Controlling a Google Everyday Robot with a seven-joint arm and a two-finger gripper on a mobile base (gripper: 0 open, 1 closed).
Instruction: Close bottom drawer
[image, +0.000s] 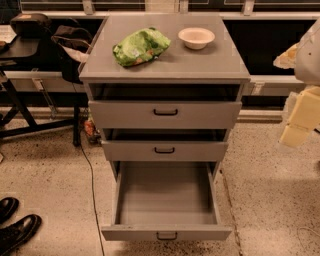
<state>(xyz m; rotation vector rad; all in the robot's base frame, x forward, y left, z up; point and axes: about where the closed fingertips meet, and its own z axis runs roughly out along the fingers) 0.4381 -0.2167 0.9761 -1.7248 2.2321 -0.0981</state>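
Bottom drawer (166, 200) stood pulled far out beneath the middle drawer (165, 150), at the foot of the cabinet (210, 62). Gripper (299, 122) hung at far right, well apart from the cabinet; it was fully open. Green bag (141, 46) and bowl (196, 37) rested on top.

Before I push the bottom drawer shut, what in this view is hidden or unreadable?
All in the camera view:
- Gripper: at the right frame edge beside the cabinet, partly cut off by that edge.
- Top drawer and middle drawer: insides show only as dark slits, shadowed by what sits above them.
- Bottom drawer: runners hidden by its side walls.
- Shoes, lower left: cut off by the left edge.
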